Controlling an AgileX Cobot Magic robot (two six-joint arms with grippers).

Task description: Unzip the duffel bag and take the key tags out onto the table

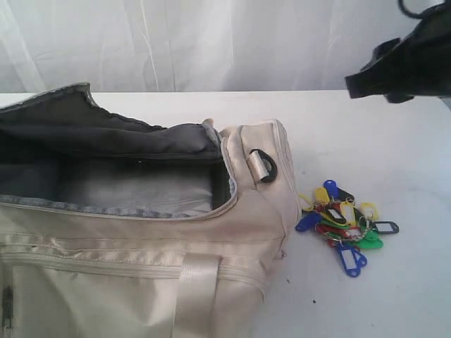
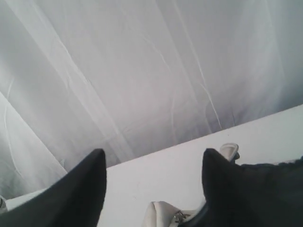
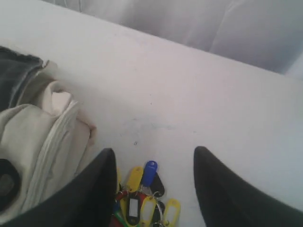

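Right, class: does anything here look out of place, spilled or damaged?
Nothing stands out. The duffel bag lies unzipped on the table, and the key tags sit in one bunch beside its end.

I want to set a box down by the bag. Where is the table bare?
Bare table lies beyond the key tags toward the curtain, and in front of them. Crowded: the gap between them and the duffel bag.
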